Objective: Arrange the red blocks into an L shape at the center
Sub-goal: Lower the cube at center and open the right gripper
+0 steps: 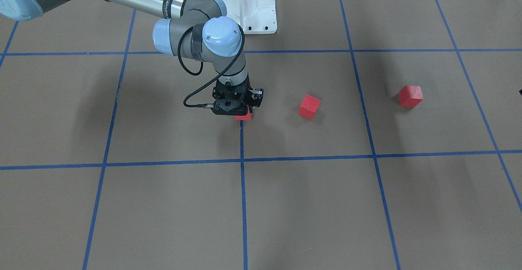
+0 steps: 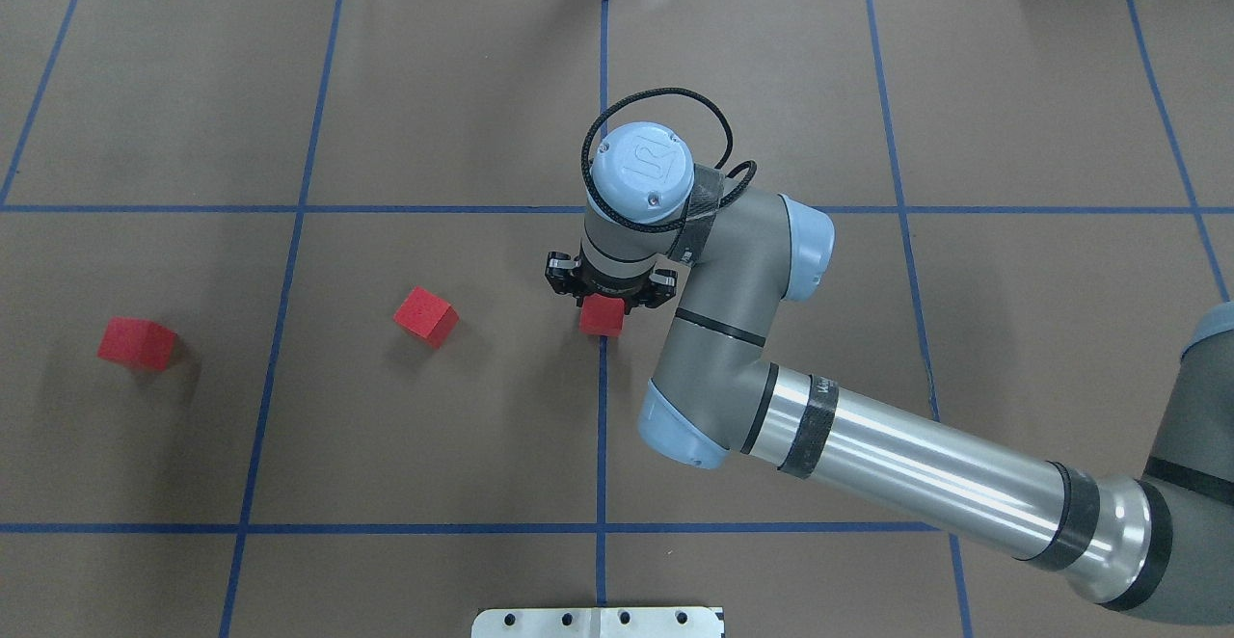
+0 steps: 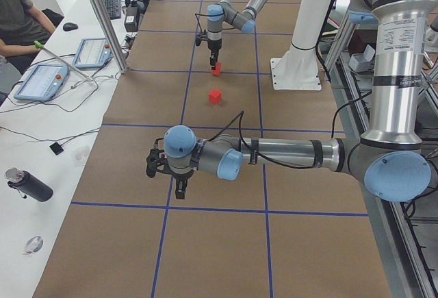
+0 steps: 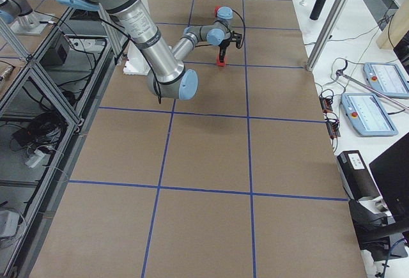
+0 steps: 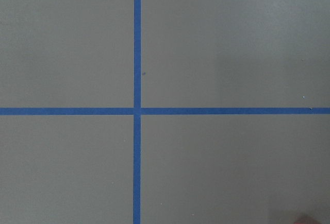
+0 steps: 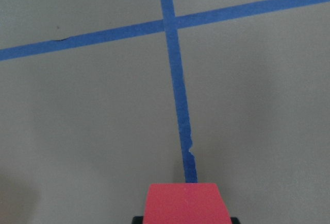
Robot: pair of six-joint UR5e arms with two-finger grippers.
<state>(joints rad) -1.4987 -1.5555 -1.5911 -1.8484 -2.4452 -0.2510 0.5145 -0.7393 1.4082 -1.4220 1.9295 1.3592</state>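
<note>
My right gripper (image 2: pixel 605 305) is at the center, over the middle vertical blue tape line (image 2: pixel 602 416). It is shut on one red block (image 2: pixel 602 318), which also shows under the gripper in the front view (image 1: pixel 243 116) and low in the right wrist view (image 6: pixel 184 203). I cannot tell whether that block touches the surface. A second red block (image 2: pixel 425 316) lies tilted in the square to the left. A third red block (image 2: pixel 138 343) lies further left. My left gripper (image 3: pixel 179 192) shows only in the exterior left view, and I cannot tell if it is open or shut.
The white robot base plate (image 2: pixel 598 622) is at the near edge. The table is brown paper with a blue tape grid (image 1: pixel 243 160). A person, tablets and a bottle (image 3: pixel 27 185) are on the side bench.
</note>
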